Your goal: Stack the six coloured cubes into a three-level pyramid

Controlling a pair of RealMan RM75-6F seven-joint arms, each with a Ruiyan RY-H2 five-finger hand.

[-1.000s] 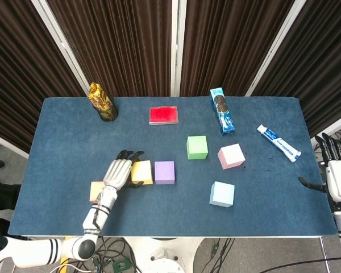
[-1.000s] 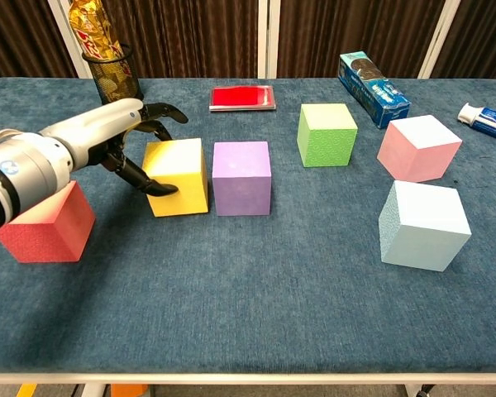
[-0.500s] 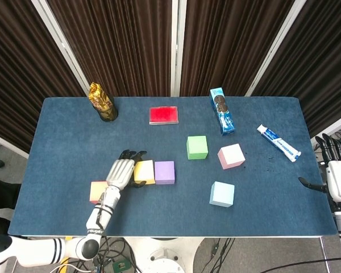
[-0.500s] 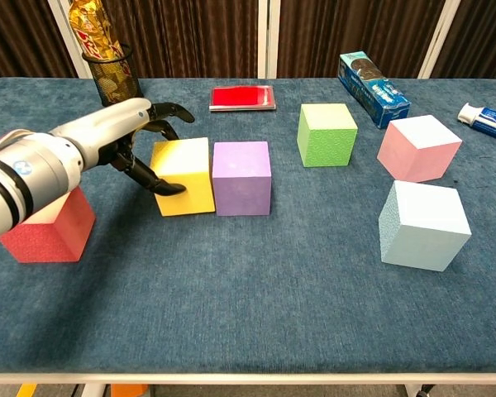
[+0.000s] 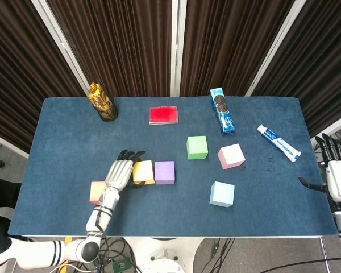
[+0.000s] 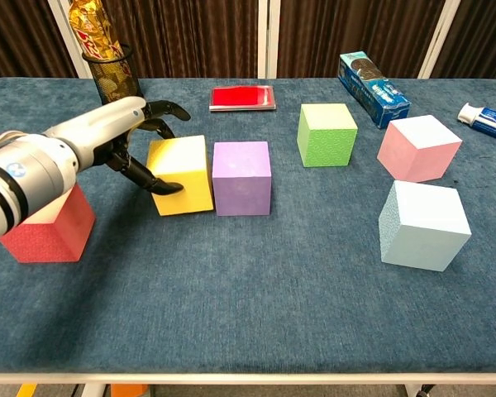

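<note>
Yellow foam cube (image 6: 180, 174) (tilted, beside the purple cube (image 6: 242, 177)) is grasped by the left hand (image 6: 124, 136), whose fingers (image 6: 167, 188) should next seat it flush for the base row.

Bright, even overhead light, soft shadows, both views sharp

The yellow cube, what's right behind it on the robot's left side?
The left hand is there, fingers wrapped on the yellow cube. Further left sits the red cube, partly covered by the arm, so its top cannot be fully seen.
</note>
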